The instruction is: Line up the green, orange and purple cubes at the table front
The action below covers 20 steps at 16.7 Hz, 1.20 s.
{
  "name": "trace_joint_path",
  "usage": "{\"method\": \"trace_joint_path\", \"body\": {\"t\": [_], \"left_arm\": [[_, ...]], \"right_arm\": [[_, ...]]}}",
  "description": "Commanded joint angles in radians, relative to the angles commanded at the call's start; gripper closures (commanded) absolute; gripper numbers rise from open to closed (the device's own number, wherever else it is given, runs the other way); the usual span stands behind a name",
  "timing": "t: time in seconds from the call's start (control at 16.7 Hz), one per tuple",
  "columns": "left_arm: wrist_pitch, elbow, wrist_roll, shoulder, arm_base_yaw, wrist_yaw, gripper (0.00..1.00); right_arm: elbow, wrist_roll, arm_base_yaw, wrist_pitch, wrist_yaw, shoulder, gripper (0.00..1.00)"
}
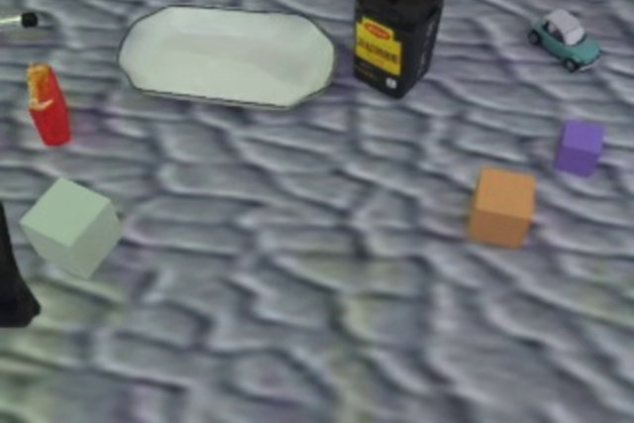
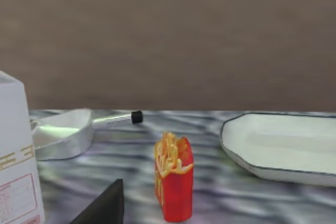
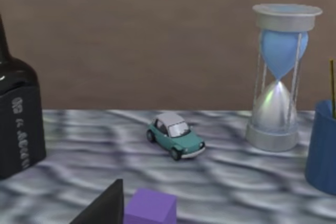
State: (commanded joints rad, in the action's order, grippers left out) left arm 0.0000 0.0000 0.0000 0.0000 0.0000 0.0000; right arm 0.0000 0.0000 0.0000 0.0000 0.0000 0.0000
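Observation:
The pale green cube (image 1: 71,227), the largest, sits on the table (image 1: 317,324) at the left. The orange cube (image 1: 501,207) lies right of centre. Behind it and farther right is the small purple cube (image 1: 579,148), which also shows in the right wrist view (image 3: 151,207). My left arm shows as a dark shape (image 1: 12,289) at the left edge, just beside the green cube, and a dark part of my left gripper (image 2: 102,209) is in its wrist view. A dark part of my right gripper (image 3: 102,208) stands close beside the purple cube. The right arm is outside the top view.
At the back stand a white oval tray (image 1: 228,54), a dark sauce bottle (image 1: 396,32) and a teal toy car (image 1: 565,39). A red fries carton (image 1: 48,104) is at the back left. An hourglass (image 3: 281,77) and a blue cup (image 3: 323,148) are beyond the car. A white box (image 2: 16,156) and a silver scoop (image 2: 63,140) lie at the far left.

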Motion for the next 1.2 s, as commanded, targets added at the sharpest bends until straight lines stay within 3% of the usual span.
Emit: {"method": "trace_joint_path", "body": {"t": [0.24,0.48,0.78,1.2], "left_arm": [[0.000,0.000,0.000,0.000,0.000,0.000,0.00],[0.000,0.000,0.000,0.000,0.000,0.000,0.00],[0.000,0.000,0.000,0.000,0.000,0.000,0.00],[0.000,0.000,0.000,0.000,0.000,0.000,0.00]], "right_arm": [[0.029,-0.018,0.003,-0.019,-0.002,0.030,0.00],[0.211,-0.125,0.017,-0.137,-0.006,0.217,0.00],[0.630,-0.349,0.034,-0.405,-0.002,0.674,0.00],[1.340,-0.727,0.062,-0.871,0.009,1.516,0.00]]}}
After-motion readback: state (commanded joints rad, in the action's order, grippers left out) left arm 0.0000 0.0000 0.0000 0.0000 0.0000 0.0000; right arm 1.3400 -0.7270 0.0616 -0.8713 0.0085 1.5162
